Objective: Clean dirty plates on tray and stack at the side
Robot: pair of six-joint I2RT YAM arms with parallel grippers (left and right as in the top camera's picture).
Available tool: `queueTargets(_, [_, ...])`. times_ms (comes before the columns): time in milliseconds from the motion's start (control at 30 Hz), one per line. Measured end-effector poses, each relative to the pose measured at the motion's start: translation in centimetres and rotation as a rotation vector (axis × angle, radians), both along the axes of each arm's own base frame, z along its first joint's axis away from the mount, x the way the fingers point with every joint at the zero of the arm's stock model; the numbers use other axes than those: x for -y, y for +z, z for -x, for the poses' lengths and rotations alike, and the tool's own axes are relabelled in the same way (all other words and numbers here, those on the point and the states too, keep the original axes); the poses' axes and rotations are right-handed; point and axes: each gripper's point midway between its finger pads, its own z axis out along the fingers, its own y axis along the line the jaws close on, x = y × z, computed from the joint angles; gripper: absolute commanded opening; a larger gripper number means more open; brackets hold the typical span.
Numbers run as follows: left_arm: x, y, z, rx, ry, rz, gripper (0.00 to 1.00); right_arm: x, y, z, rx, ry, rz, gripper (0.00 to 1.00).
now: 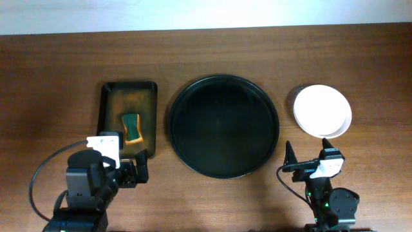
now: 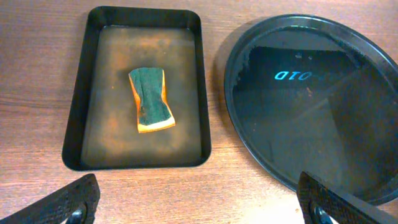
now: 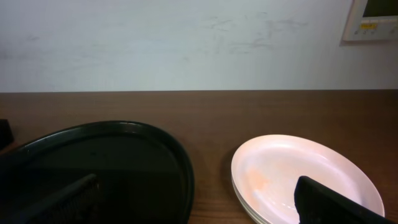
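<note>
A round black tray [image 1: 223,126] lies in the middle of the table with nothing on it; it also shows in the left wrist view [image 2: 317,99] and the right wrist view [image 3: 99,165]. A stack of white plates [image 1: 322,111] stands to its right, also seen in the right wrist view [image 3: 298,177]. A green and orange sponge [image 1: 132,127] lies in a rectangular black pan [image 1: 109,103], seen too in the left wrist view: sponge [image 2: 150,101], pan [image 2: 81,112]. My left gripper [image 1: 133,172] is open and empty below the pan. My right gripper [image 1: 308,158] is open and empty below the plates.
A pale wall runs along the table's far edge [image 3: 186,43]. Bare wood surrounds the tray, pan and plates.
</note>
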Motion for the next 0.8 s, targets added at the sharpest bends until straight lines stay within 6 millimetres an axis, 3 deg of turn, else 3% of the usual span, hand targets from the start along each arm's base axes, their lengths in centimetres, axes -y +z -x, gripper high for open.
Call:
queueTargets(133, [-0.5, 0.9, -0.8, 0.246, 0.021, 0.007, 1.0, -0.1, 0.0, 0.0, 0.001, 0.004, 0.0, 0.99])
queueTargets(233, [-0.5, -1.5, -1.9, 0.49, 0.017, 0.023, 1.0, -0.1, 0.1, 0.0, 0.002, 0.005, 0.0, 0.99])
queueTargets(333, [-0.5, -1.2, -2.0, 0.73, 0.018, 0.027, 1.0, -0.1, 0.1, 0.0, 0.002, 0.005, 0.002, 0.99])
queueTargets(467, [-2.4, -0.4, -1.8, 0.791, 0.124, -0.009, 1.0, -0.1, 0.1, 0.0, 0.003, 0.005, 0.003, 0.99])
queueTargets(533, [-3.4, -1.9, -1.9, 0.731, 0.177, -0.035, 1.0, -0.1, 0.1, 0.0, 0.003, 0.005, 0.004, 0.99])
queueTargets(600, [-3.5, -3.9, -1.8, 0.659, 0.182, -0.045, 1.0, -0.1, 0.1, 0.0, 0.003, 0.005, 0.005, 0.99])
queueTargets(800, [-3.5, -3.9, -1.8, 0.659, 0.182, -0.045, 1.0, -0.1, 0.1, 0.0, 0.003, 0.005, 0.01, 0.99])
